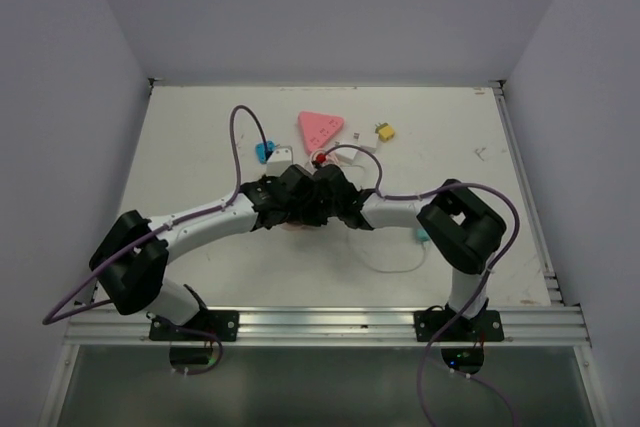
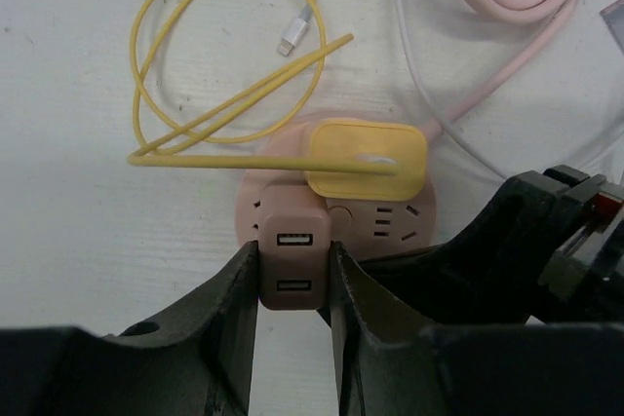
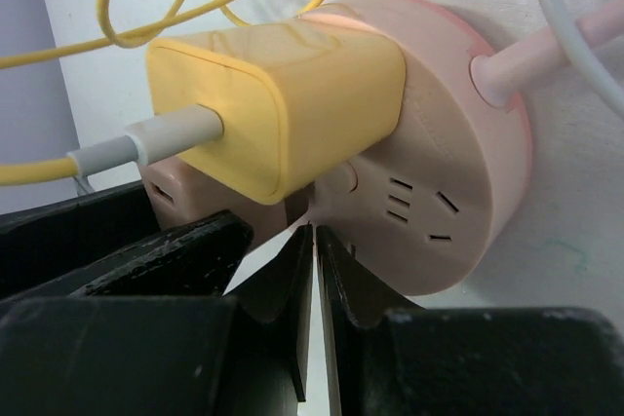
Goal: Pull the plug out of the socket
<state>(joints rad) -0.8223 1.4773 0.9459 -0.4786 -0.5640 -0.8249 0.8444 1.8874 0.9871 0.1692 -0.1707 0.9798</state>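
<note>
Left jaws clamped on either side of the pink USB block (image 2: 292, 262), which sticks out of the round pink socket (image 2: 395, 223). Right jaws pressed fully together with nothing between them, tips right under the yellow plug (image 3: 283, 114). That plug is seated in the socket's face, its yellow cable (image 2: 185, 56) looping across the white counter (image 2: 68, 211), with a pink cord (image 2: 507, 2) beyond.

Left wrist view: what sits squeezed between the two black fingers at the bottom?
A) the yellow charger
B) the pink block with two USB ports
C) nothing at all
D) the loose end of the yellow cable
B: the pink block with two USB ports sits between the left gripper fingers, which press on both its sides; the yellow charger is plugged in further up, clear of them.
</note>
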